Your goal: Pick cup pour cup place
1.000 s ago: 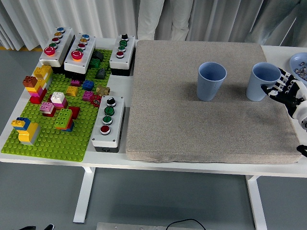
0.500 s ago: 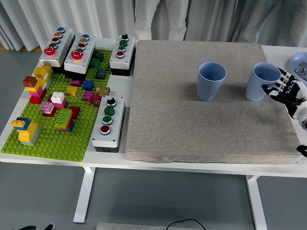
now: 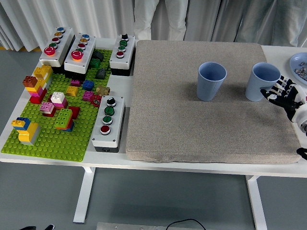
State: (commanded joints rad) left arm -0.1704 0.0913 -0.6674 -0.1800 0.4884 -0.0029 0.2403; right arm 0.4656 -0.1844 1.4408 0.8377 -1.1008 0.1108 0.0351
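Grey fabric mat covers most of the white counter in the head view, and two blue cups stand upright on its far half. The left cup sits near the mat's middle, apart from everything else. The right cup stands near the mat's right edge, leaning slightly, with the right hand pressed up against its right side; the black-and-white fingers are spread and partly curled beside the cup wall, touching or nearly touching it, though I cannot tell whether they actually grip it. Only the wrist and hand of that arm show, coming in from the right edge. At the far right corner a blue plate with small bits on it is cut off by the frame. Left of the mat lies a green baseplate with coloured bricks, ringed by four button boxes, the nearest lying just beside the mat. A person in white clothing stands at the far side
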